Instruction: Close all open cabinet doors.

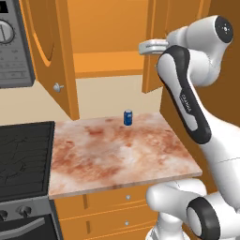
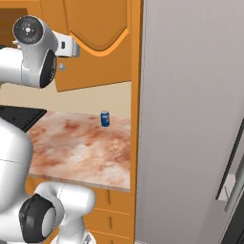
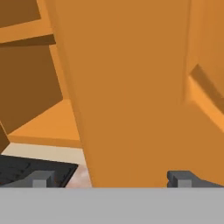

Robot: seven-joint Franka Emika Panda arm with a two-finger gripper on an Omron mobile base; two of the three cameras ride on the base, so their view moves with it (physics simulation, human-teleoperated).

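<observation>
Gripper (image 3: 111,178) at right cabinet door (image 3: 131,96) edge, both doors open

Can (image 1: 128,117) on counter (image 1: 117,154), stove (image 1: 23,157) left.

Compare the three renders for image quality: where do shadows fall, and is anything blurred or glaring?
Left base view: flat, even light with no glare; the open cabinet looks no darker inside than its left cabinet door. Right base view: the blue can casts barely any shadow on the counter. Hand view: the near door is soft, with shade under the shelf.
</observation>
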